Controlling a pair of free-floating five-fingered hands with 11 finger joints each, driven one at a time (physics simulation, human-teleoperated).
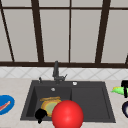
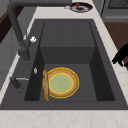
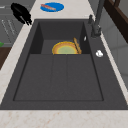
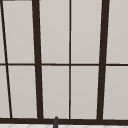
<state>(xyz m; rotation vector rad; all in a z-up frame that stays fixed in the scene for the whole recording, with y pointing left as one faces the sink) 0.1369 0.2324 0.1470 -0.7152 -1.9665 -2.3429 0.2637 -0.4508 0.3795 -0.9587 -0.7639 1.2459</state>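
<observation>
My left hand [image 1: 40, 114] hovers over the front left corner of the dark sink [image 1: 106, 86], fingers relaxed and pointing down, holding nothing. It also shows at the counter's front edge in the left side view [image 2: 121, 55] and the right side view [image 3: 20, 12]. In the left basin lies a yellow plate with a green centre [image 1: 50, 106] [image 2: 61, 82] [image 3: 65, 48], with a wooden stick [image 2: 45, 85] [image 3: 77, 45] along its faucet side. My right hand [image 1: 124, 86] is at the far right edge, a finger across a green thing [image 1: 117, 90].
A big red ball [image 1: 67, 115] covers the sink's front rim. The faucet [image 1: 56, 71] [image 2: 17, 27] stands behind the basin. A blue plate [image 1: 5, 104] [image 3: 52, 7] lies on the left counter. A dark plate [image 1: 125, 109] [image 2: 80, 7] lies on the right.
</observation>
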